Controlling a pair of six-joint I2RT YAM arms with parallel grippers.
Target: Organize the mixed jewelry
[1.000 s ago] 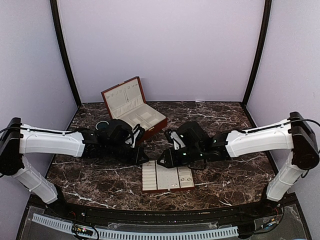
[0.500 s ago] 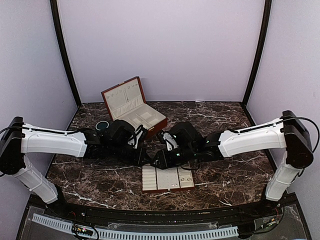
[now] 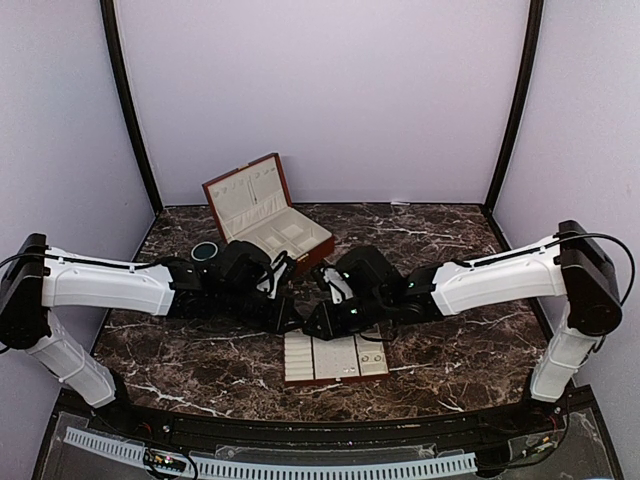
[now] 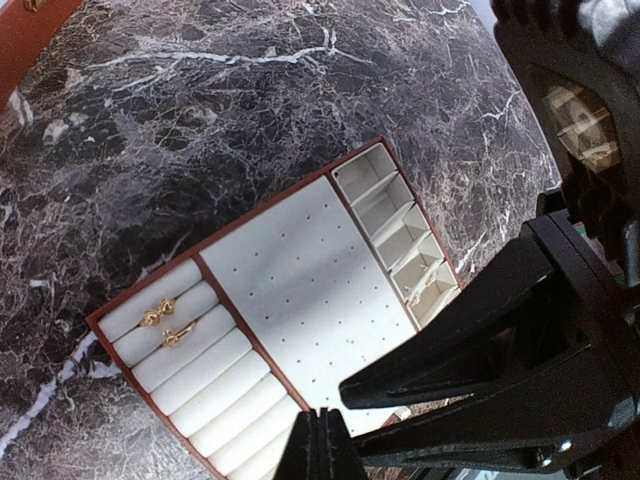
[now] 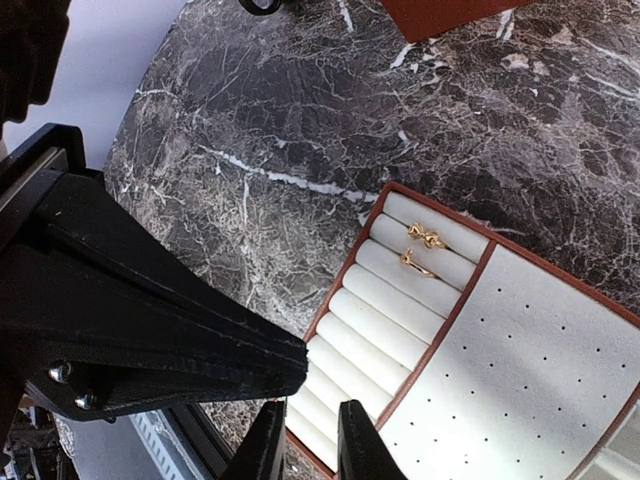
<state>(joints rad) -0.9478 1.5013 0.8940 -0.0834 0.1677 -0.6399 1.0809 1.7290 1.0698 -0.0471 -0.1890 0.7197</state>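
Both arms reach in over the middle of the table (image 3: 450, 350), tips nearly meeting just past the far edge of the tray (image 3: 330, 358). The left gripper (image 4: 315, 425) is clenched tight: fingers flush together, nothing visible between them. The right gripper (image 5: 312, 420) is cracked a narrow slot apart, with nothing seen in the gap; in the right wrist view the other arm's black finger crosses just to one side of it. The tray sits at the table's near edge, centre, with ring rolls at its left end, a dotted pad in the middle and small compartments at its right end. Jewelry: two gold rings (image 4: 157, 316) are tucked into the rolls by the tray's far-left corner, in neighbouring slots, close but not touching. Two small gold pieces lie in a right-end compartment — too small to say what they are. The box (image 3: 262, 215) stands toward the far edge, left of centre, lid open, cream lining showing. The cup (image 3: 206, 250) is just off the box's left side, right by the left arm's wrist. Neither gripper touches the tray — both hang above it.
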